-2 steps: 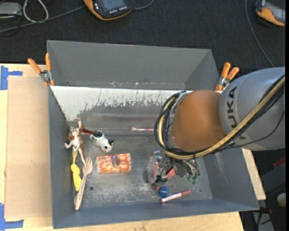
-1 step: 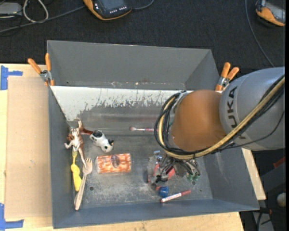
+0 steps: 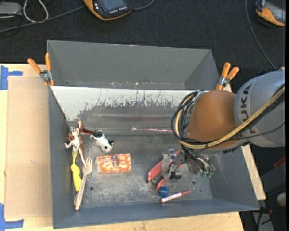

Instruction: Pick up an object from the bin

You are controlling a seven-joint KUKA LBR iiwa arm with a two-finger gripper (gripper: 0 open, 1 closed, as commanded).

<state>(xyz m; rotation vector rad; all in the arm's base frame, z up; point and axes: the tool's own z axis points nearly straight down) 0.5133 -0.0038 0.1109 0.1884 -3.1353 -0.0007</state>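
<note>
The claw (image 3: 174,169) hung low in the near right part of the bin (image 3: 135,71), under the arm's round orange cover (image 3: 209,117). Cables and dark parts crowded round it, so nobody could tell if the claw was apart or together.

Right under the claw, and poking out to its left, lay a red thing (image 3: 155,172). It may have been a small tool with red handles, but the view there was too cluttered to be sure. A little blue ball (image 3: 163,192) and a red pen (image 3: 176,196) lay just beside it, closer to the front wall.

Well apart, on the left side of the bin, were an orange packet (image 3: 113,163), a toy cow (image 3: 101,140), a yellow brush (image 3: 76,173) and a pale fork (image 3: 83,183).

The red thing looked hard and stiff, so it would likely not bend or squash in a grip. It seemed light too. Its smooth skin could slide, so a firm squeeze would be wise. It lay flat on the bin floor, so the claw would have to go all the way down. The best place to take hold seemed to be across the thin red part, near its middle. The ball could roll away if it got bumped.
</note>
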